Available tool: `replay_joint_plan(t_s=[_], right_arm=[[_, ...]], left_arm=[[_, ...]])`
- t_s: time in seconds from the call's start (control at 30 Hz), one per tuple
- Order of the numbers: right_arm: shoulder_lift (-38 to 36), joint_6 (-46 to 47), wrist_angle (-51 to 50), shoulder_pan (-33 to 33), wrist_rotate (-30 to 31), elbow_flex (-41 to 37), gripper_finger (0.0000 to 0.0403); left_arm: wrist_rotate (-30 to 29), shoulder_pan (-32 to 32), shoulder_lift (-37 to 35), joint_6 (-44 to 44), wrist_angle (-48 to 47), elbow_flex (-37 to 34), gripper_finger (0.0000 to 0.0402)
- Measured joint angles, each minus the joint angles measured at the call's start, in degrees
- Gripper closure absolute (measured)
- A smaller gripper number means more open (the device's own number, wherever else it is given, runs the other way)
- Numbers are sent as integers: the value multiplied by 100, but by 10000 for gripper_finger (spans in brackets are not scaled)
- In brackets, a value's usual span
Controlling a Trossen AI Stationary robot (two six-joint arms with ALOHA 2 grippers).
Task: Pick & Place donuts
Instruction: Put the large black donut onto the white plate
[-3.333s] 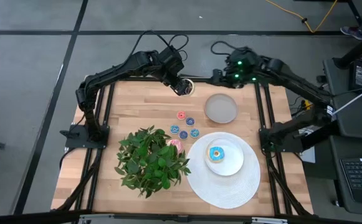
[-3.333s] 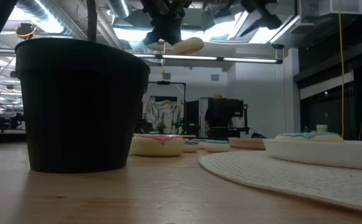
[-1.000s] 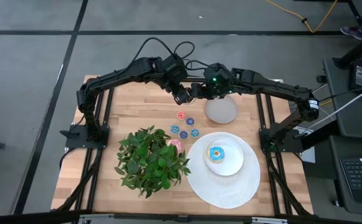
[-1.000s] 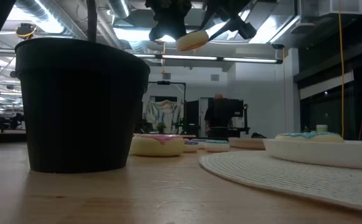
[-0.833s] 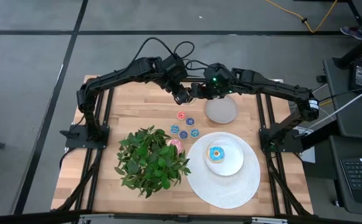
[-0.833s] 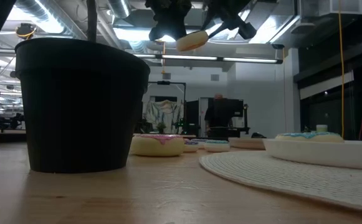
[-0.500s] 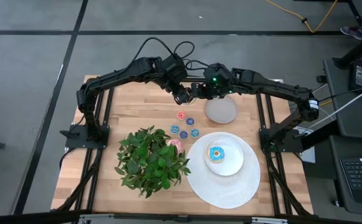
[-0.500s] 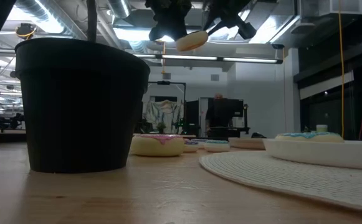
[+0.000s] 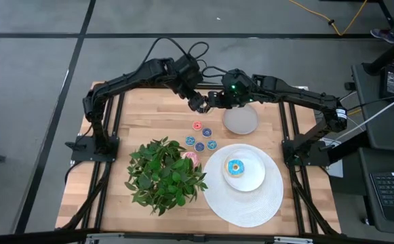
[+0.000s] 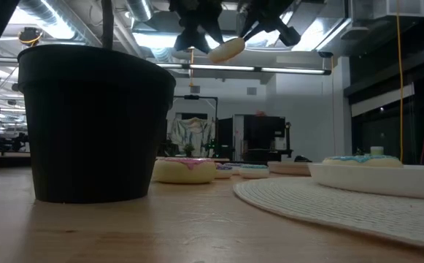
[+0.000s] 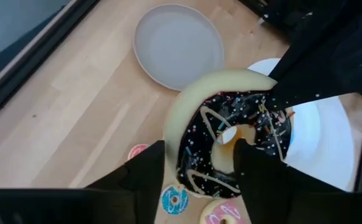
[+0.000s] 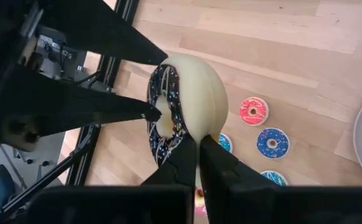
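Nearest the low camera, at the table's front edge, a dark pot (image 10: 95, 124) holding the leafy green plant (image 9: 164, 173) fills the left, and a round white woven mat (image 9: 244, 193) carries a white plate (image 9: 251, 177) with the blue-iced donut (image 9: 235, 167) on it. Just behind the plant's edge the pink-iced donut (image 10: 185, 169) sits on the wood, close beside the mat. Further back, a cluster of tiny blue and red rings (image 9: 202, 137) lies on the bare table (image 9: 142, 115), and beyond them to the right rests the round grey dish (image 9: 241, 121).

Above the far middle of the table, the two grippers meet in the air at the dark brown donut (image 11: 230, 149), well clear of the table and tipped on edge, its cream underside turned one way and its sprinkled chocolate icing the other. The right gripper (image 12: 197, 144) has its fingers pinched tight on the donut's rim, holding it. The left gripper (image 11: 200, 163) has its fingers spread apart, one outside the donut's rim and one at the hole, no longer squeezing it. In the low view the donut (image 10: 226, 49) hangs high between both dark grippers.
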Motion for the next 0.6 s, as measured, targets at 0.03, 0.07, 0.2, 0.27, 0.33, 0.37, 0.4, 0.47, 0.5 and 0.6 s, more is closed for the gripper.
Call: replay_joint_plan(t_s=[0.03,0.07,0.2,0.27,0.33,0.37,0.4,0.47,0.5,0.6], right_arm=[[0,-2,-1,0,1,0,389],[0,-2,-8,0,2,0,389],[0,-6,-96,0,2,0,390],[0,-11,-128,0,4,0,390],[0,-14,-188,0,4,0,390],[0,-18,-214,-2,4,0,390],[0,-22,-236,0,4,0,390],[0,-32,-271,-2,1,0,390],[0,-52,-299,-2,-1,0,390],[-10,-256,-478,-3,-223,0,390]], left_arm=[[56,27,0,0,0,0,207],[85,51,0,0,0,0,201],[86,190,0,-17,-7,0,184],[84,277,0,-52,-7,0,181],[98,354,0,-69,-11,0,180],[113,389,0,-76,-11,0,180],[123,420,0,-76,-13,0,181],[123,469,0,-80,-13,0,182],[124,492,0,-80,-14,0,183],[124,525,0,-49,-24,0,183]])
